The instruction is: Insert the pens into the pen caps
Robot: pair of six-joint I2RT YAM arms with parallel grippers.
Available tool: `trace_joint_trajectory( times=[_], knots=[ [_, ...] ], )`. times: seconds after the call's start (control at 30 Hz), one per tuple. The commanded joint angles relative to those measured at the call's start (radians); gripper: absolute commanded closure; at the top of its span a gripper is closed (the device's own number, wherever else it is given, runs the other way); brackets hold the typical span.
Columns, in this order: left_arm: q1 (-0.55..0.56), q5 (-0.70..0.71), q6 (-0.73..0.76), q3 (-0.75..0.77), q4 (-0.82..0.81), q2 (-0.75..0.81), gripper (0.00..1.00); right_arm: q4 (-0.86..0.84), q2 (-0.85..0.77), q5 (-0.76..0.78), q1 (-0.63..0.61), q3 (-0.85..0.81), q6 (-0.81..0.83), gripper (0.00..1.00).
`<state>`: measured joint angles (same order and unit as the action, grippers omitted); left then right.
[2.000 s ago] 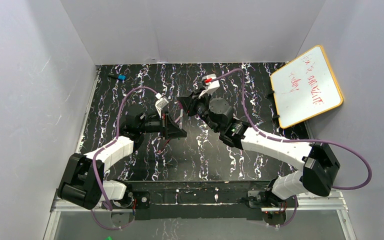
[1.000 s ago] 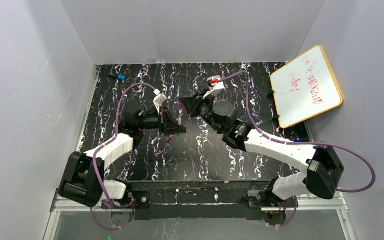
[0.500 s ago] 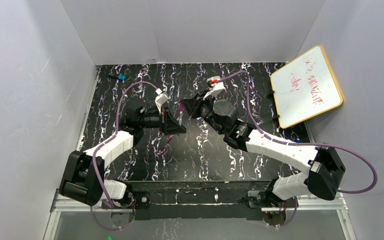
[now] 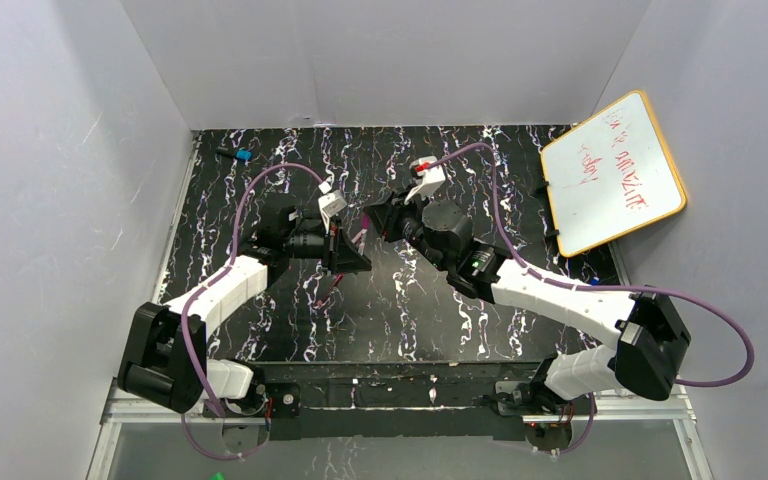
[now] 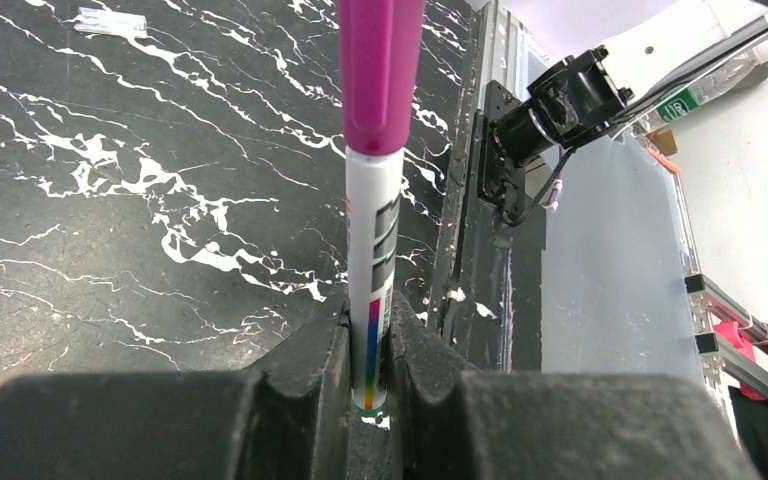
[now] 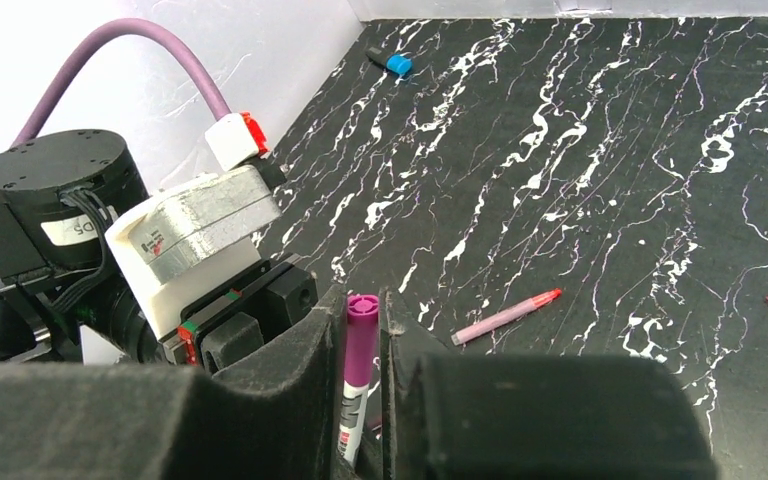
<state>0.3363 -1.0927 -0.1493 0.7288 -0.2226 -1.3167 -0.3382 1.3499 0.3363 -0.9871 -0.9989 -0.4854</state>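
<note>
Magenta cap (image 6: 362,330) pinched shut in right gripper (image 6: 360,300); white pen (image 5: 375,230) clamped by its tail in left gripper (image 5: 370,330). Brought closer together than a second earlier, above the middle of the tabletop (image 4: 430,300); cap by then down over the tip, so this pair judged nearly or fully joined. Barrel printed grey, rainbow band at tail. Pink pen (image 6: 505,317) left loose toward near edge.

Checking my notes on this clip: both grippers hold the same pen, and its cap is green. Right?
No: the cap is magenta, not green; the left wrist view shows it. Otherwise yes: the left gripper holds the pen by its white barrel, the right gripper at the cap.
</note>
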Motion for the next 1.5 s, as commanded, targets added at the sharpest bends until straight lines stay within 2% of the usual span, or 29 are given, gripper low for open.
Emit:
trace_joint_trajectory(
  times=[0.0,0.13,0.3,0.47,0.67,1.17,1.47],
  knots=[
    [-0.001,0.052,0.019,0.026,0.039,0.023,1.0,-0.011,-0.018,-0.062,-0.019,0.0,0.015,0.74],
    [-0.002,0.051,0.023,0.024,0.039,0.02,1.0,-0.01,-0.02,-0.059,-0.018,-0.004,0.022,0.63],
    [-0.001,0.05,0.029,0.017,0.039,0.021,1.0,-0.015,-0.019,-0.05,-0.016,-0.003,0.028,0.4],
    [0.009,0.063,0.041,-0.003,0.04,0.044,1.0,-0.022,-0.01,-0.036,-0.018,-0.01,0.035,0.32],
    [0.017,0.061,0.051,-0.01,0.046,0.061,1.0,-0.024,0.015,-0.008,-0.017,-0.036,0.055,0.32],
    [0.026,0.053,0.053,-0.013,0.048,0.065,1.0,-0.06,0.065,0.016,-0.018,-0.092,0.107,0.4],
    [0.027,0.06,0.056,-0.01,0.052,0.059,1.0,-0.063,0.081,0.0,-0.018,-0.105,0.124,0.58]
  ],
)
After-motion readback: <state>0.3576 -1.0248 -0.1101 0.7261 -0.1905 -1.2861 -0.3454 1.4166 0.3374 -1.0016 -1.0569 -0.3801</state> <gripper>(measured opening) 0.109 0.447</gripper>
